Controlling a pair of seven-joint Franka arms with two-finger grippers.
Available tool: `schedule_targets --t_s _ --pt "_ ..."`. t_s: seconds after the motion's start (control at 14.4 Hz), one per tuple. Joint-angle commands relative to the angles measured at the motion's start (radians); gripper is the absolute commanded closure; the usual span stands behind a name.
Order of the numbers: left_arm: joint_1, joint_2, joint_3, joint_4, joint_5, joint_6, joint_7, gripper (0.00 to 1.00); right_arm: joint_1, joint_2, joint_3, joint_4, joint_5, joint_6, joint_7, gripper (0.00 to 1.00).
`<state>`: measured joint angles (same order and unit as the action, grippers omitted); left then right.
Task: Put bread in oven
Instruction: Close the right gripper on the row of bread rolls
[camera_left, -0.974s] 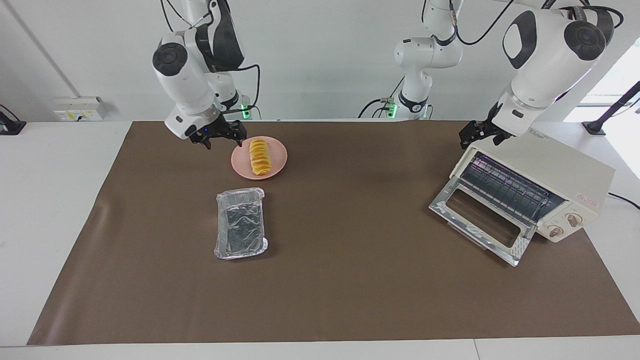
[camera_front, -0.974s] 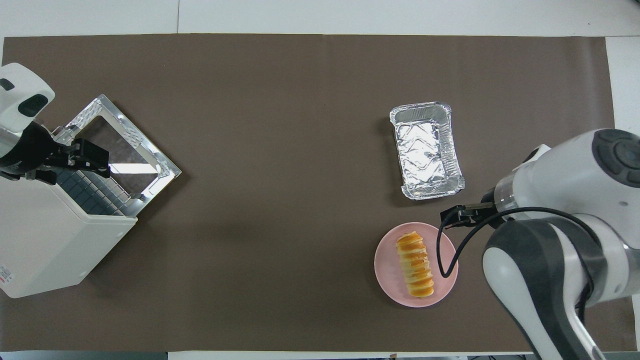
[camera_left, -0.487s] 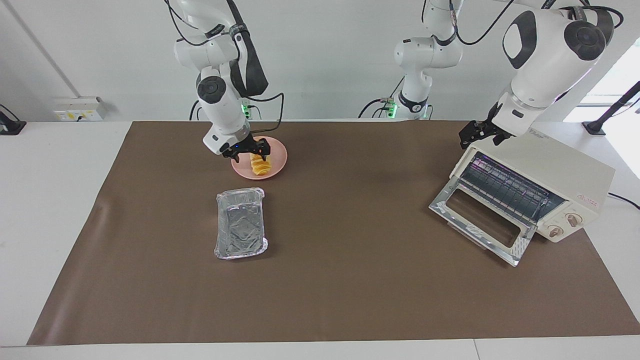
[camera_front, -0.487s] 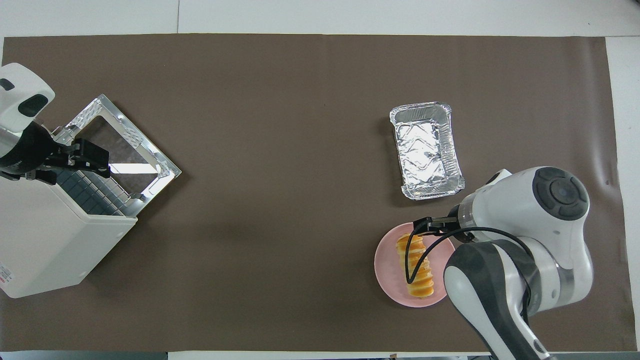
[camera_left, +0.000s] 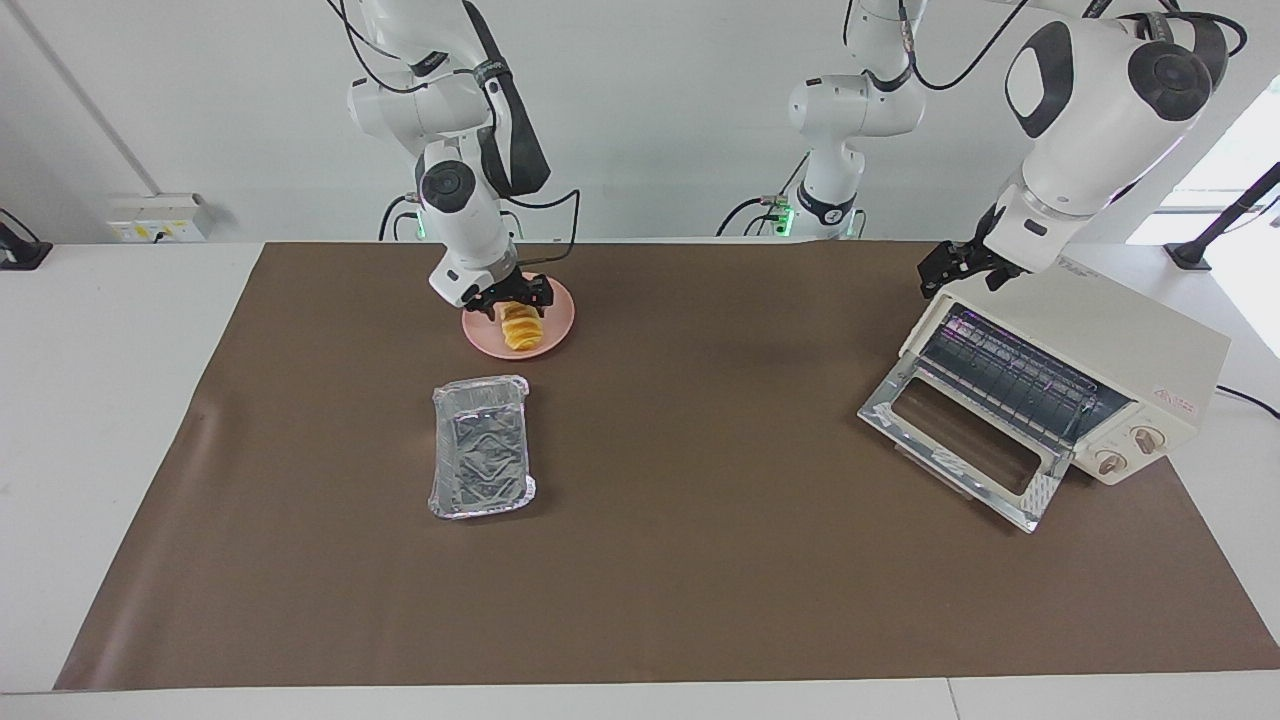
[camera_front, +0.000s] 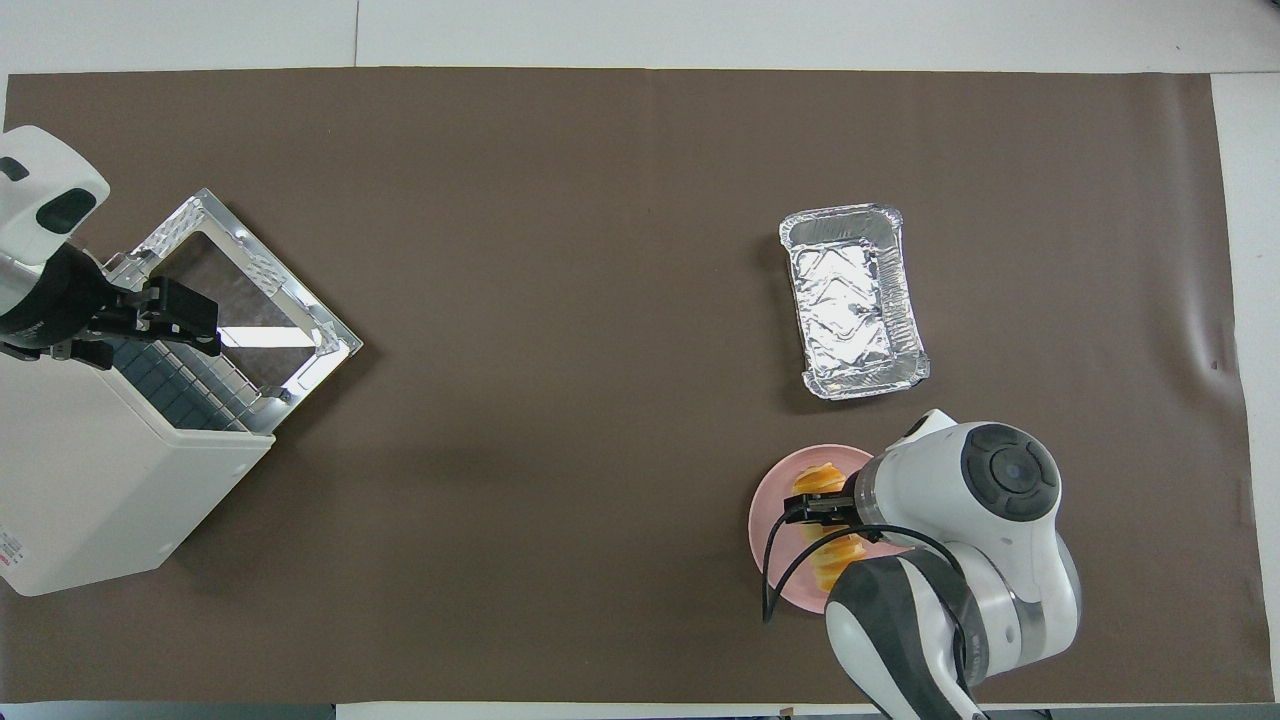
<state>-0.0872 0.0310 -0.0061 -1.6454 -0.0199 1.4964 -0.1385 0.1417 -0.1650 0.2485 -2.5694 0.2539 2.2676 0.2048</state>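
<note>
One claw (camera_left: 518, 297) straddling bread (camera_left: 519, 329), oven (camera_left: 1080, 375) open

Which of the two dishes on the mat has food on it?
The round pink plate, holding the bread. The foil tray, farther from the robots, holds nothing.

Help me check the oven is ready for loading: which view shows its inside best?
The facing view: the oven faces that camera, so its dropped door, wire rack and knobs all show. The overhead view shows mostly the oven's top, the door and a strip of rack, partly covered by the left gripper.
</note>
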Motion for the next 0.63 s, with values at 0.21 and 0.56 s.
schedule_targets --t_s 0.21,0.56 --pt "0.003 -0.029 -0.002 -0.033 0.017 0.019 0.002 0.00 0.016 -0.036 -0.003 -0.038 0.028 0.016 0.001 0.61" --pt "0.003 -0.029 -0.002 -0.033 0.017 0.019 0.002 0.00 0.016 -0.063 -0.005 -0.028 0.028 -0.039 0.007 1.00"
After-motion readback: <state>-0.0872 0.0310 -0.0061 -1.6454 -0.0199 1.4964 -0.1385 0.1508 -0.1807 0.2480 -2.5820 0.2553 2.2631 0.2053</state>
